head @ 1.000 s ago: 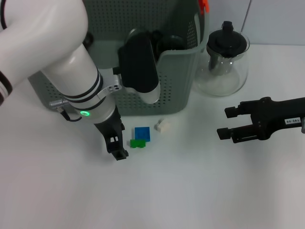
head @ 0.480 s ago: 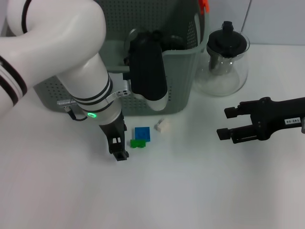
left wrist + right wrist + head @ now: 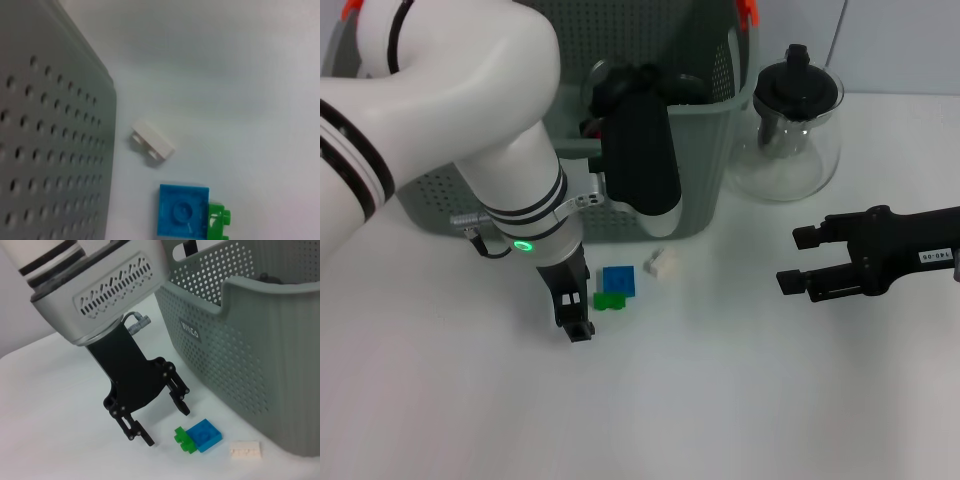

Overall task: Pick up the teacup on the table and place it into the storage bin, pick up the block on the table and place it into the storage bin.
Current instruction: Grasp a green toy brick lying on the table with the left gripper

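Note:
The block (image 3: 618,281) is a blue brick joined to a green one, and it lies on the white table just in front of the storage bin (image 3: 700,170). It also shows in the left wrist view (image 3: 182,216) and the right wrist view (image 3: 205,435). My left gripper (image 3: 578,310) hangs open just left of the block, fingers pointing down, nothing between them; the right wrist view shows it (image 3: 166,426) spread wide. My right gripper (image 3: 792,260) stands open and idle far to the right. No teacup shows on the table; a dark rounded thing (image 3: 682,88) sits inside the bin, unclear what.
A small white brick (image 3: 661,263) lies right of the block, close to the bin's wall (image 3: 50,150). A glass teapot with a black lid (image 3: 790,130) stands right of the bin. My left forearm reaches over the bin's front.
My left arm has swung a little to the right and its gripper has come slightly lower and closer to the block. The right arm and the bricks have not moved.

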{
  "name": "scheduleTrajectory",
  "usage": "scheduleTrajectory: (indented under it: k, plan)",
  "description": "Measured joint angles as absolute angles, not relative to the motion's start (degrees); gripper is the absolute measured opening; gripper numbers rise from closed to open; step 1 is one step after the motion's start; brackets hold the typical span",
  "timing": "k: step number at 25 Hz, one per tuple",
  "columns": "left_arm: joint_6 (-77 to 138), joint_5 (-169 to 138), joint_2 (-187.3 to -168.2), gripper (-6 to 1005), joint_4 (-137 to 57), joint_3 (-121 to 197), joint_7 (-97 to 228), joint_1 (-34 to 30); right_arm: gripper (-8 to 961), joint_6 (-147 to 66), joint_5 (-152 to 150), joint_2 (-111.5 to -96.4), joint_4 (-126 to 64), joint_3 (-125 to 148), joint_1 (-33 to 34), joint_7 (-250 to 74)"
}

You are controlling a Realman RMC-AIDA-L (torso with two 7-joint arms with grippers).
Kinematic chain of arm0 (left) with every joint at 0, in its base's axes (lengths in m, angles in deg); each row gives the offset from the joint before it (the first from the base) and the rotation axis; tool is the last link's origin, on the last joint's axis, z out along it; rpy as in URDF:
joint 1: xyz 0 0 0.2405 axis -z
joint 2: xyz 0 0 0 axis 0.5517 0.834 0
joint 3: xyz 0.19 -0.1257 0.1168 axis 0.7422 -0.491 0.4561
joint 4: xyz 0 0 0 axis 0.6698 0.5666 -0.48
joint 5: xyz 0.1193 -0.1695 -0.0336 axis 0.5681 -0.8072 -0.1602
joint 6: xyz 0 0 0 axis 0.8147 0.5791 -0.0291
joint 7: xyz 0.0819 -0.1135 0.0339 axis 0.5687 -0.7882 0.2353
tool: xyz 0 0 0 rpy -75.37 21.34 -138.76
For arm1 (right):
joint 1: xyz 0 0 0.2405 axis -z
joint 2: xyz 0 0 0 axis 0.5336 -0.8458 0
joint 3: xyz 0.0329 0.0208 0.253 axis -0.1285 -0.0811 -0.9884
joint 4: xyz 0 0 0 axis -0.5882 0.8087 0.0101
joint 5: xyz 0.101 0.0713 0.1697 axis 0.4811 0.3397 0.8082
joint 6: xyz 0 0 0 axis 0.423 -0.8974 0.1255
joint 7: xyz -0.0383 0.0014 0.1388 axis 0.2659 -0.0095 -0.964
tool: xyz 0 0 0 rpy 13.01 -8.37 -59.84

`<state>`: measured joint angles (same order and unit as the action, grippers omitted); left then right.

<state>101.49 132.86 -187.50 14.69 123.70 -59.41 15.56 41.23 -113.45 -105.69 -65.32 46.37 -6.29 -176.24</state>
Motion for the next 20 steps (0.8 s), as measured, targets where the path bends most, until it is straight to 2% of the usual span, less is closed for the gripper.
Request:
scheduleTrajectory:
  k: [20]
  plan:
    - [97.89, 132.53, -187.65, 706, 10.85, 125.95, -62.44, 16.98, 837, 41.22, -113.54, -105.69, -65.32, 46.37, -6.16, -175.82]
